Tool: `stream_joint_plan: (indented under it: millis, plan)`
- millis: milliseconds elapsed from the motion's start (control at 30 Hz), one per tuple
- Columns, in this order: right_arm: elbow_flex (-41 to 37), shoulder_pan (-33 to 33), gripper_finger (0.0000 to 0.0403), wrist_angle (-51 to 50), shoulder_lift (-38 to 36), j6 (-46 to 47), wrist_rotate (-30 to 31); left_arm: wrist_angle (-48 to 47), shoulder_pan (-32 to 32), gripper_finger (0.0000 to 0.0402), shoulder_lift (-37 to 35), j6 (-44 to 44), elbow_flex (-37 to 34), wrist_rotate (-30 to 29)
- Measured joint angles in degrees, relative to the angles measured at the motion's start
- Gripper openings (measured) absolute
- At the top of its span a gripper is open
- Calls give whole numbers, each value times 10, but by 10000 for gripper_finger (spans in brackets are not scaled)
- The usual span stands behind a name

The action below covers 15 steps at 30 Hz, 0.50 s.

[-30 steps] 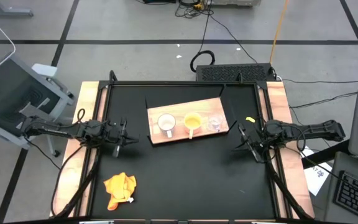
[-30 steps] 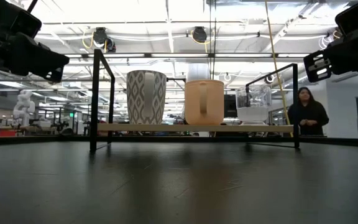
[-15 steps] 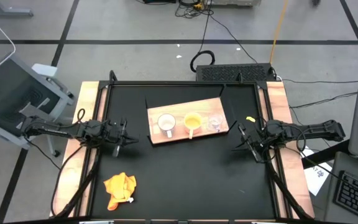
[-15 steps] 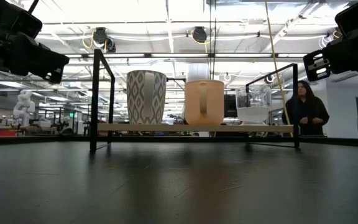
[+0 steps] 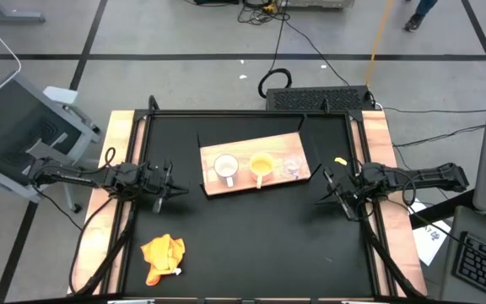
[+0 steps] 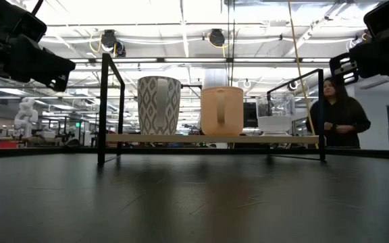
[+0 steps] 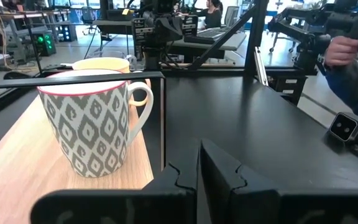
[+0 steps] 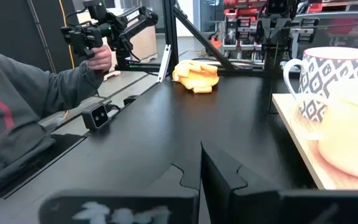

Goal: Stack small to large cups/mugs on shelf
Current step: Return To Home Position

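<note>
The wooden shelf point(image 5: 256, 181) stands mid-table on a black frame. Three cups stand in a row on their bases on it: a white patterned cup point(image 5: 225, 167) on the left, a yellow-orange cup point(image 5: 261, 165) in the middle and a clear glass cup point(image 5: 292, 166) on the right. The low view shows them too: the white cup point(image 6: 159, 105), the yellow-orange cup point(image 6: 222, 110) and the glass cup point(image 6: 275, 113). My left gripper point(image 5: 169, 181) hovers shut and empty left of the shelf, facing the white cup point(image 7: 92, 121). My right gripper point(image 5: 332, 190) hovers shut and empty right of the shelf, near the clear glass cup.
An orange-yellow cloth point(image 5: 162, 256) lies on the black tabletop near the front left. The shelf's black frame posts point(image 6: 103, 108) rise at its ends. A person point(image 6: 340, 118) stands beyond the table. A sleeved arm holding a controller point(image 8: 95, 56) shows at the table's side.
Both arms and the cups have kept still. The person beyond the table has stepped a little closer.
</note>
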Motion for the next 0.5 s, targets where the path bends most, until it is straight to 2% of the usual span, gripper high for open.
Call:
stream_joint_plan:
  millis: [500]
  plan:
    - [0,0,0,4,0,-2,0,0,0,21,0,0,0,-1]
